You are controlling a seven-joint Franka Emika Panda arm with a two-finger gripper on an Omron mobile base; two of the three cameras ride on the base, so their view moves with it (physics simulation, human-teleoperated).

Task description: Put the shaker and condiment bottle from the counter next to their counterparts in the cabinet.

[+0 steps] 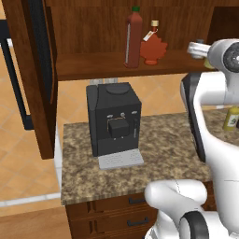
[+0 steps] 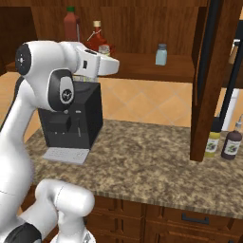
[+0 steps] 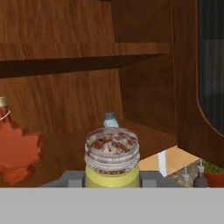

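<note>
Yellow-green shaker [image 3: 112, 162] upright, clamped, facing cabinet [image 3: 65, 39]; red condiment bottle [image 1: 133, 39] upright on shelf beside maple-leaf bottle [image 1: 153, 48].

Glossy white rounded arm [image 2: 19, 123] segments, dark grey disc joints, black side panels, bulbous base links.

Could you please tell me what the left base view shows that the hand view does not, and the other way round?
Left base view alone: the coffee machine on the counter and the condiment bottle already on the cabinet shelf. Hand view alone: the gripper shut on the shaker, with the pale blue shaker behind it. Both share the maple-leaf bottle and the cabinet.
</note>
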